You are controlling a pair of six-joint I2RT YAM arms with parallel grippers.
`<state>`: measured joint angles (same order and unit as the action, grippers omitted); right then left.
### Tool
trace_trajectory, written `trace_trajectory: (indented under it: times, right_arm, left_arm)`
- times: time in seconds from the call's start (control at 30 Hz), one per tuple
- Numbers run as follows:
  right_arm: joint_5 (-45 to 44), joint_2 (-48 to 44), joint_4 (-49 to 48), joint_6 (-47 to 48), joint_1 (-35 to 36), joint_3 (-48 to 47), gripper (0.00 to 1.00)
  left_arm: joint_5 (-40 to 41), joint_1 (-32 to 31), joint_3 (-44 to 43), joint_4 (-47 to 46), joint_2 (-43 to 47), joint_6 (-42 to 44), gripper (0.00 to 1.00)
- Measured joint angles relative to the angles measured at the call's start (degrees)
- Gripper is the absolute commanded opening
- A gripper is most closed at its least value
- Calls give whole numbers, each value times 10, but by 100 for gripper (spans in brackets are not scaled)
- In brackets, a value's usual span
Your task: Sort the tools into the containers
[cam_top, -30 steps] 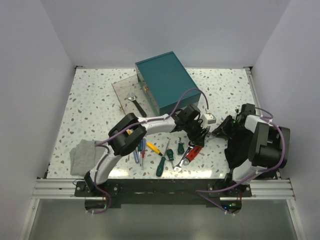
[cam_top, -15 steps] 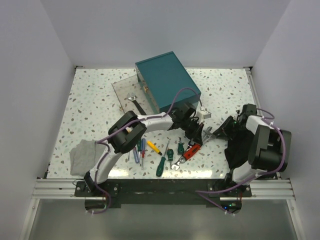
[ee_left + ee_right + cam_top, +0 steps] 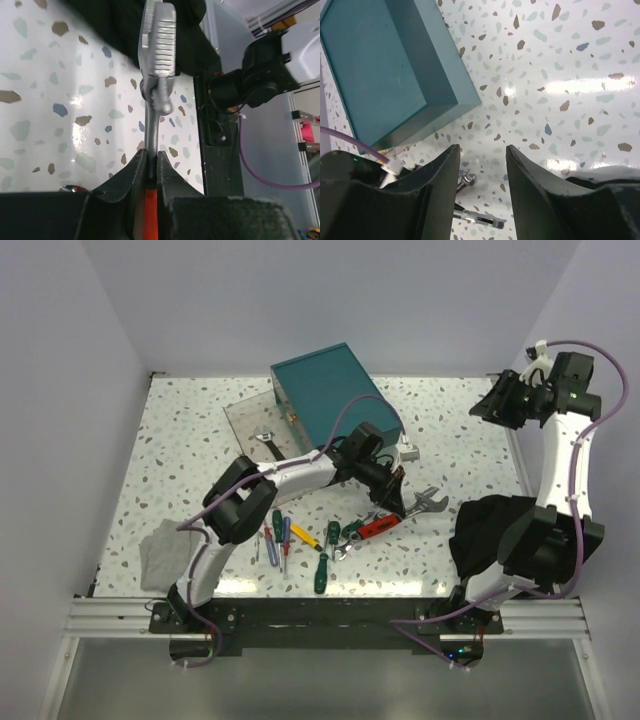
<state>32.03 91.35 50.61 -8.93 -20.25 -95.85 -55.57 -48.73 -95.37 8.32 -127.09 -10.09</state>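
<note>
Just beyond the loose screwdrivers [image 3: 285, 540], the red-handled wrench [image 3: 159, 42] (silver shank, ribbed adjustable head) is clamped in the left gripper [image 3: 151, 157], in front of the teal box [image 3: 335, 400]. Far right, the right gripper [image 3: 482, 148] is seen with its jaws apart, empty.

box [image 3: 330, 400] teal | table [image 3: 180, 460] white, speckled | wrench [image 3: 382, 524] silver, red handle | cloth [image 3: 165, 552] grey

One teal box [image 3: 330, 400], two cloths [image 3: 165, 552] (grey, black)

Grey folded cloth [image 3: 165, 552] on speckled table [image 3: 180, 440], near-left corner.
</note>
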Motion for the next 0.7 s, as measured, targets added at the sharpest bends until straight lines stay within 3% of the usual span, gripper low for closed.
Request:
trace_trajectory:
  times: [0.13,0.43,0.7]
  right_arm:
    - [-12,-4,10,8,-8,29,46]
    - [-25,17,21,2,-11,111,46]
    - [-30,17,12,-1,-11,113,47]
  left_arm:
    - [-34,30,-7,-54,24,-44,0]
    - [-64,124,-3,-278,128,-248,0]
    - [-46,273,43,-316,272,-304,0]
